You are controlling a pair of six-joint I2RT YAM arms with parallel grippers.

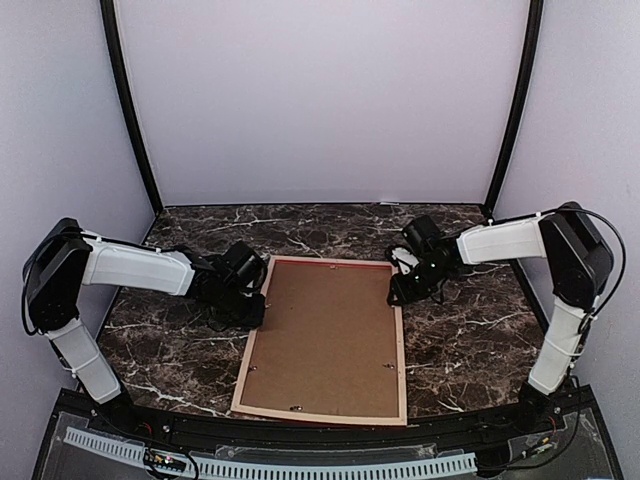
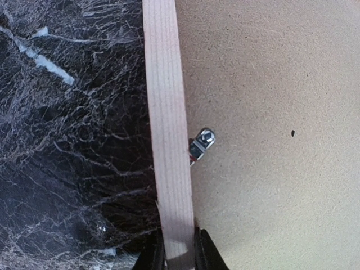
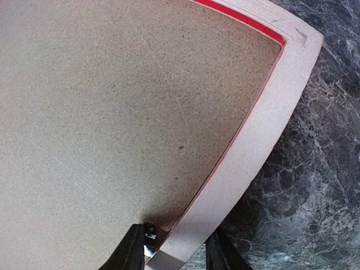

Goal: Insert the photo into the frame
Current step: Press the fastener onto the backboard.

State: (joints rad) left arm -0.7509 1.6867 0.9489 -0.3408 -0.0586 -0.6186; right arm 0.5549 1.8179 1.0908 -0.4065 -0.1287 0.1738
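The frame (image 1: 320, 414) lies face down in the middle of the dark marble table (image 1: 170, 350), its long sides running near to far and its near end skewed slightly left. Pale wood rails surround a brown backing board (image 1: 325, 335) that fills the opening. On the left rail, a small metal turn clip (image 2: 201, 143) reaches over the board's edge. Toward the far end of that rail, the left gripper (image 1: 256, 300) pinches the wood between its two black fingers (image 2: 208, 256), one on the table side and one on the board side. Across the board, the right gripper (image 1: 400, 288) straddles the right rail just short of the far right corner. Whether its fingers (image 3: 132, 250) press the wood cannot be told. A strip of red shows at that corner.
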